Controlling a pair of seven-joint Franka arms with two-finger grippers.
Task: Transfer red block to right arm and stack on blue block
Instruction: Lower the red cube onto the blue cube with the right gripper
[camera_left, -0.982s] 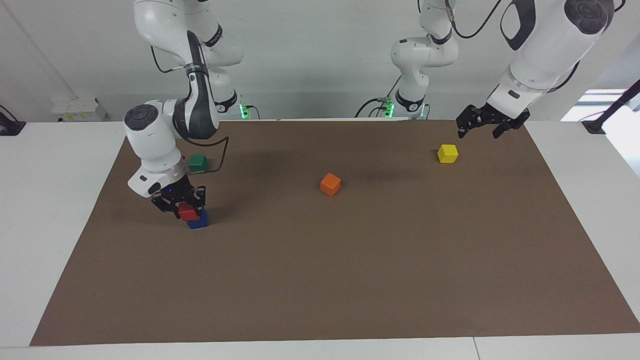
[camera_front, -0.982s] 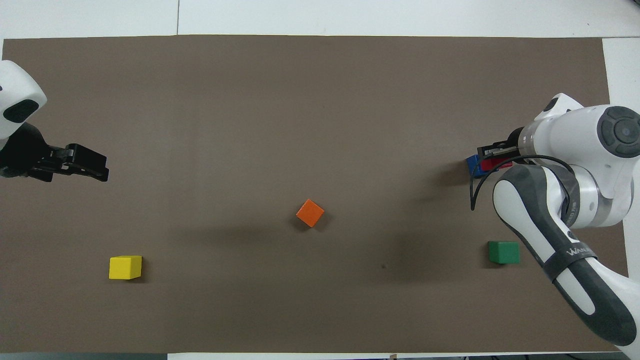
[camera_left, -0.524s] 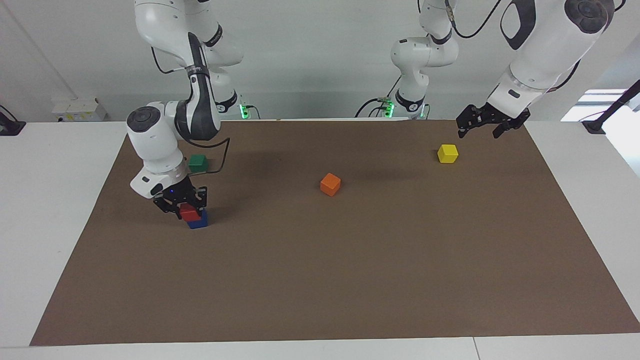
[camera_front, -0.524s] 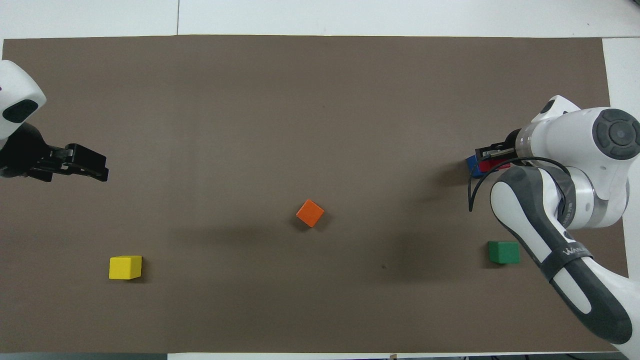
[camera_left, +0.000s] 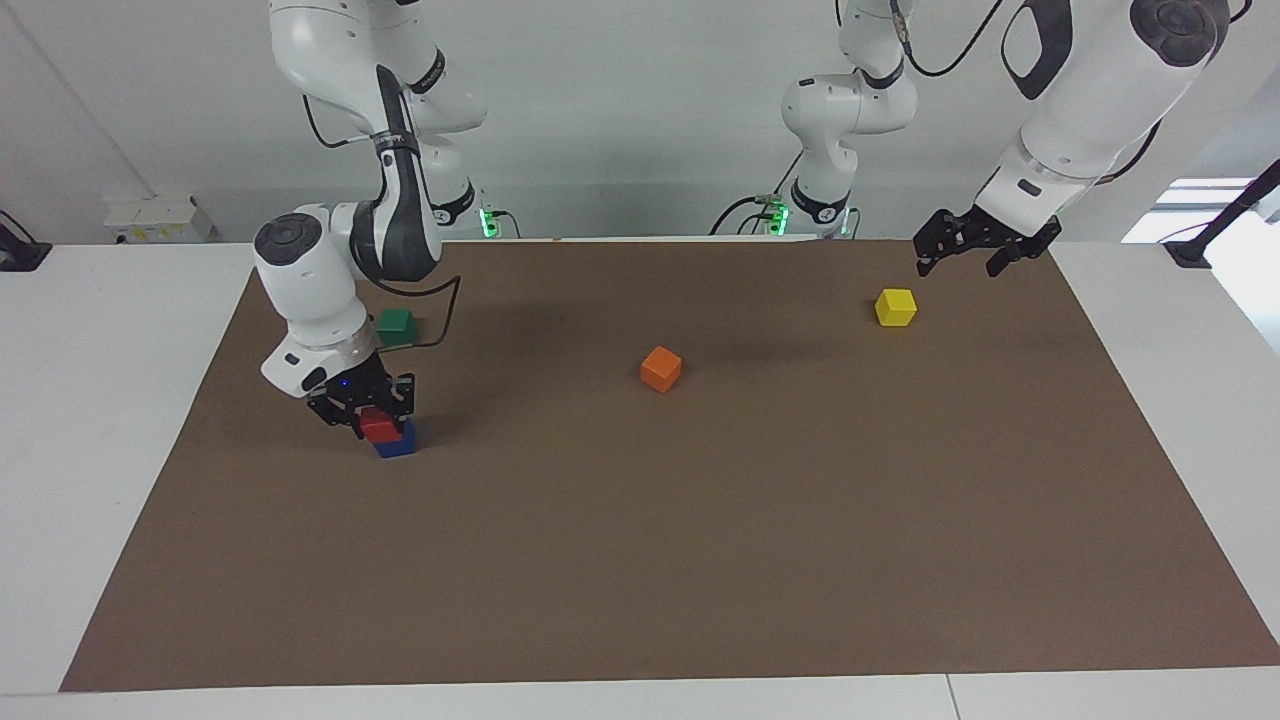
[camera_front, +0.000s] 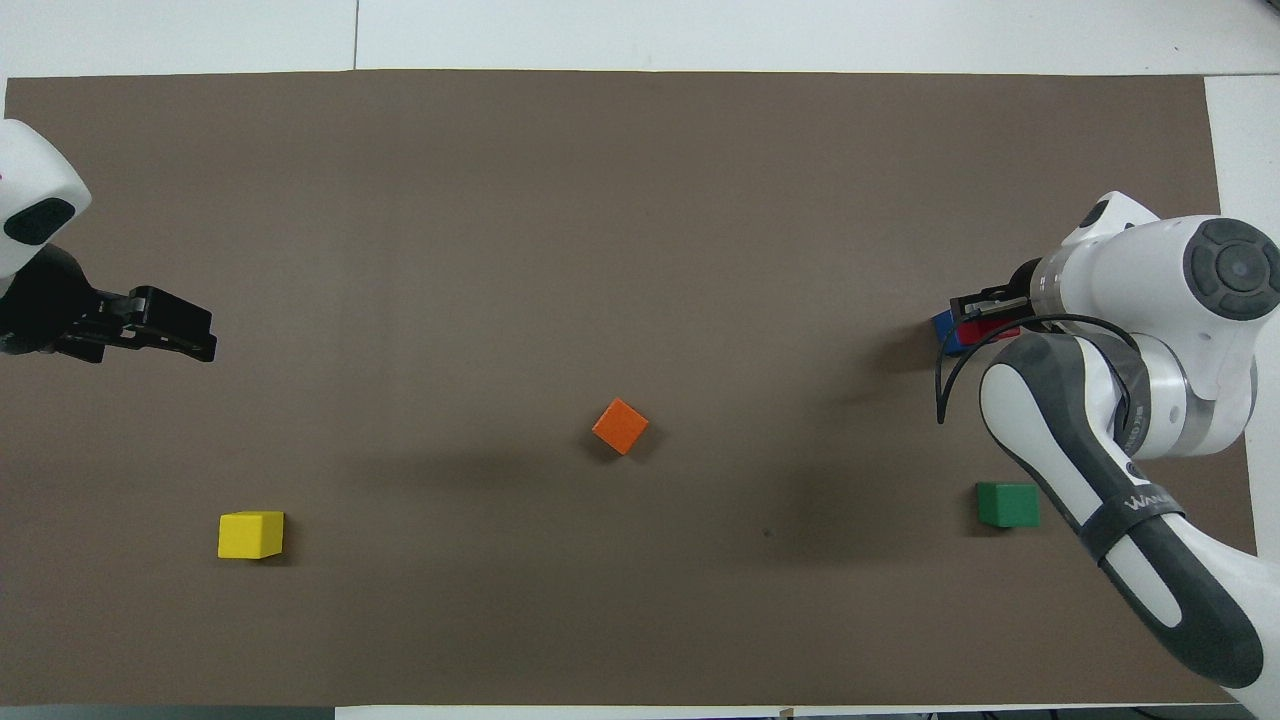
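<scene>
Stacking looks nearly done: at the right arm's end of the tabletop, the right gripper pinches the red block, resting it on the blue block, presumably to steady it before release. Over a spot near the yellow cube, the left gripper waits, fingers spread, its handover apparently finished.

At the left of the frame the right gripper is closed on the red block, which sits on the blue block. A green block lies just above them. The orange block sits mid-frame. At upper right the left gripper hangs open above the yellow block.
</scene>
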